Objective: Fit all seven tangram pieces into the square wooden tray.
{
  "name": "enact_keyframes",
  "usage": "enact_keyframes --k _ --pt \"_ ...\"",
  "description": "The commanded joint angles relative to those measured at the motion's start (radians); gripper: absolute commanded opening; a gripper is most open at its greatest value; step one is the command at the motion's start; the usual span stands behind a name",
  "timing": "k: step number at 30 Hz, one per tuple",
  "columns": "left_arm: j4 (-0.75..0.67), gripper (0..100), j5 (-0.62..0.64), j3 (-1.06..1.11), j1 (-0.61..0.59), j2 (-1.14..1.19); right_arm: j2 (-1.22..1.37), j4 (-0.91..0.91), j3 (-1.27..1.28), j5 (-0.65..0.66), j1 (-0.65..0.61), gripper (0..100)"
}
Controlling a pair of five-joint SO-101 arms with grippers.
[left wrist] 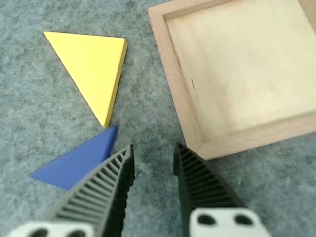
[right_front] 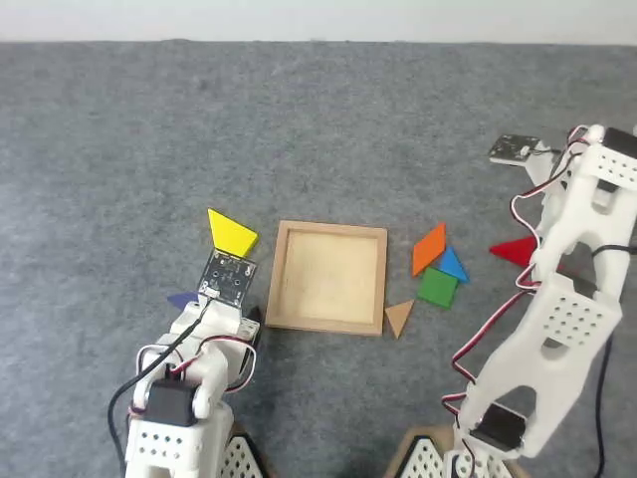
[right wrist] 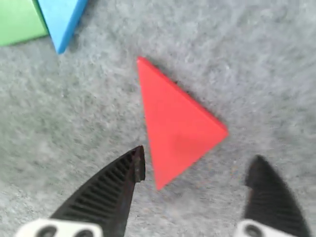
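Wooden tray (right_front: 328, 274) (left wrist: 237, 74) sits mid tabletop (right_front: 328, 119), grey felt surface, nothing in it. All seven pieces lie outside the tray, flat on the felt

Left of tray: yellow triangle (right_front: 232, 234) (left wrist: 94, 69) just beside the tray's far left corner, not touching it. Dark blue triangle (right_front: 182, 299) (left wrist: 76, 163) nearer the left arm (right_front: 189, 388), partly hidden under it in the high view; one of its points almost meets a point of the yellow one

Right of tray: orange parallelogram (right_front: 429, 248), light blue triangle (right_front: 453, 265) (right wrist: 61, 19) and green square (right_front: 437, 287) (right wrist: 17, 22) bunched together, touching or nearly so. Tan small triangle (right_front: 398, 317) just beside the tray's near right corner. Red triangle (right_front: 516, 250) (right wrist: 175, 126) further right, apart from the bunch, partly behind the right arm (right_front: 547, 329)

Left end effector (left wrist: 153, 148): fingers slightly apart, narrow gap, nothing between them, over bare felt between the dark blue triangle and the tray's near left corner

Right end effector (right wrist: 197, 155): fingers spread wide, straddling one corner of the red triangle, holding nothing; contact with the piece can't be told
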Motion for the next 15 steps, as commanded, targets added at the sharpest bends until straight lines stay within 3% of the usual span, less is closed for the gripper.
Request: enact_keyframes --k 1,15 --pt "0.0 14 -0.011 -0.007 0.0 -0.02 -0.005 -0.024 -0.002 0.018 0.022 41.1" --pt "0.0 14 -0.011 -0.007 0.0 -0.02 0.107 -0.071 0.012 0.046 0.016 40.9"
